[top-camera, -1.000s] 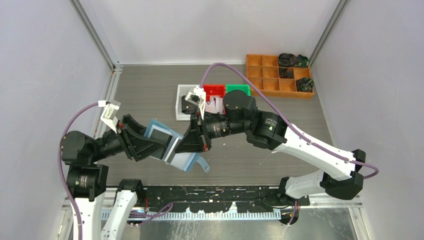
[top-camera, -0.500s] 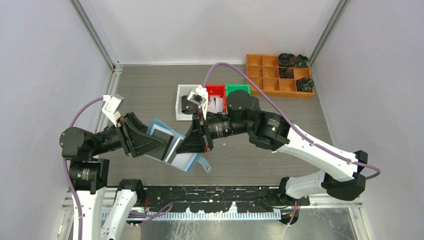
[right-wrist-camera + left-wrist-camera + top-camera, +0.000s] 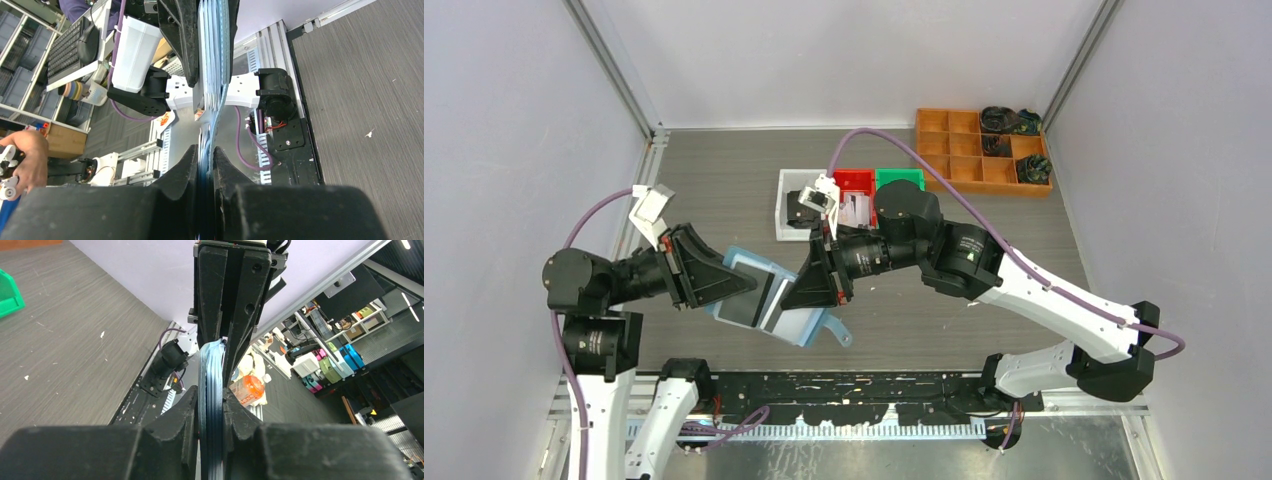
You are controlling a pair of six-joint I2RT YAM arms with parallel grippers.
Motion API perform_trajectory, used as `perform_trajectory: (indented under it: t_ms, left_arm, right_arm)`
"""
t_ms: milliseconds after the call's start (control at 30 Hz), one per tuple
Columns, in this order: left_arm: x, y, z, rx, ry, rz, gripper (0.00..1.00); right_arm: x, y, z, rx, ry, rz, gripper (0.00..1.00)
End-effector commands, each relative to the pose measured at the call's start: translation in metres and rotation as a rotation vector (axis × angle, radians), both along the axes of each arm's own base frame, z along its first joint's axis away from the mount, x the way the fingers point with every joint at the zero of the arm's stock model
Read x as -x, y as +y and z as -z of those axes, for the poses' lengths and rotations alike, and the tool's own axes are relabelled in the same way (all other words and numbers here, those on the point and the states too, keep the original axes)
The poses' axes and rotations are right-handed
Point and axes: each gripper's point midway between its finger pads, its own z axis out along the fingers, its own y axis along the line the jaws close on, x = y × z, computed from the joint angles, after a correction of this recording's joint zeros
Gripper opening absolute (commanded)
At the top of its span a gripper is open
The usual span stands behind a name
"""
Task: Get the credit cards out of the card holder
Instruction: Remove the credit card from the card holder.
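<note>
1. Here, the light-blue translucent plastic folding card holder [image 3: 809, 322] hangs above the table, between the arms.
2. The left gripper [image 3: 746, 290] and right gripper [image 3: 790, 298] pinch its opposite edges.
3. Seemingly mid-extraction; next, the right gripper must grip one credit card alone.

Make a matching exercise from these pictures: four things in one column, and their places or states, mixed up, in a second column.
1 card holder
2 orange tray
3 green bin
4 white tray

A far right corner of the table
B just right of the red bin
C clamped by left gripper and right gripper
D just left of the red bin

Pairs: 1-C, 2-A, 3-B, 4-D
</note>
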Motion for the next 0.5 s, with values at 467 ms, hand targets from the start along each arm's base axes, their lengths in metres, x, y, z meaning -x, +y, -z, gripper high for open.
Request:
perform_trajectory:
  t_ms: [467]
  left_arm:
    - [0.007, 0.001, 0.004, -0.012, -0.017, -0.006, 0.42]
  right_arm:
    - [0.008, 0.002, -0.038, -0.126, -0.034, -0.068, 0.01]
